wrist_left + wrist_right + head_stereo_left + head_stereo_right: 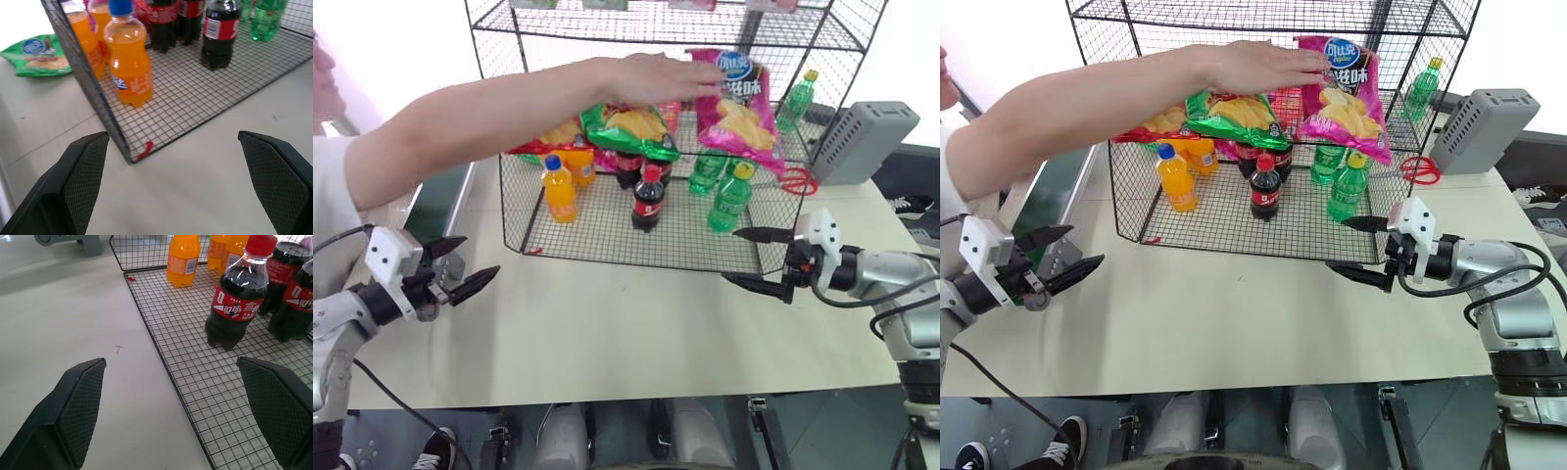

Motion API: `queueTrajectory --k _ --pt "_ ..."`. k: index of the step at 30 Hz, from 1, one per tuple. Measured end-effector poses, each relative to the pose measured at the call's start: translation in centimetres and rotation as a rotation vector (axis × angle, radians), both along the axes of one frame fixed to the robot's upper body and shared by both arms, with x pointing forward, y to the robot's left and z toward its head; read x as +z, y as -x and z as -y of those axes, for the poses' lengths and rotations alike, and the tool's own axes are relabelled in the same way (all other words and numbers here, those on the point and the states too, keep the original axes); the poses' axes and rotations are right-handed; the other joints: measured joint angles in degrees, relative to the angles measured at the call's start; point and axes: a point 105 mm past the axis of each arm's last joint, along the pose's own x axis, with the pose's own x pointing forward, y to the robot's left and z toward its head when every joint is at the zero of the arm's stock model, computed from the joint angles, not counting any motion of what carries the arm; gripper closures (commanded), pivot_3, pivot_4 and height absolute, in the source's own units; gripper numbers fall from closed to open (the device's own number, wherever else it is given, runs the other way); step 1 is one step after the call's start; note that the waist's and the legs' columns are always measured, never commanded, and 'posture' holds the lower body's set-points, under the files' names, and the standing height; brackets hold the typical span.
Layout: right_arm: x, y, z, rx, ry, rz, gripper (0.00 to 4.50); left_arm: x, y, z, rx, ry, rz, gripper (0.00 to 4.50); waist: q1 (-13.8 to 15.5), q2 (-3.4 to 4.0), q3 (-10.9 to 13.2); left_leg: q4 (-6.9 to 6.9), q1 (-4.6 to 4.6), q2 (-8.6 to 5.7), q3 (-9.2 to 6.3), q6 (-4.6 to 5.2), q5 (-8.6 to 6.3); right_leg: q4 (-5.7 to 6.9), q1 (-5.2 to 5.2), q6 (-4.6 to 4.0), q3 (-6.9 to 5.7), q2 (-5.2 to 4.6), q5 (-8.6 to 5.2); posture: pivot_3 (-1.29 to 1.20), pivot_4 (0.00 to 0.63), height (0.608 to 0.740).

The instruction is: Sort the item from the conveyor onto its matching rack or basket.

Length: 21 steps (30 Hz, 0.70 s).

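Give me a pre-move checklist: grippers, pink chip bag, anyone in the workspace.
1. Left gripper jaws open, empty: ok.
2. Right gripper jaws open, empty: ok.
3. Pink chip bag already in the black wire rack, not on the conveyor: not ok for a pick.
4. Person's hand rests on the bags in the rack: not ok.
5. Table between the grippers is bare: ok.
6. Conveyor belt holds an item: cannot tell.
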Motion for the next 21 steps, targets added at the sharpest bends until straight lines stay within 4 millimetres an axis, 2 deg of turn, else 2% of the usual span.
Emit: queueTrajectory --k 9,21 --pt "-0.20 -0.08 -0.09 -0.004 0.000 -0.002 0.04 0.82 -0.69 -0.09 0.009 0.023 0.040 0.00 0.08 0.00 0.00 0.00 0.00 -0.01 0.01 0.00 0.00 0.00 0.01 0.00 0.00 -0.02 0.00 0.00 0.150 0.740" --pt "-0.05 -0.19 -0.26 0.003 0.006 0.004 0.04 0.85 -0.79 -0.26 0.020 0.020 0.049 0.00 0.02 0.00 0.00 0.00 0.01 0.00 0.01 0.00 0.00 0.01 0.01 0.00 0.00 -0.01 0.00 0.00 0.150 0.740"
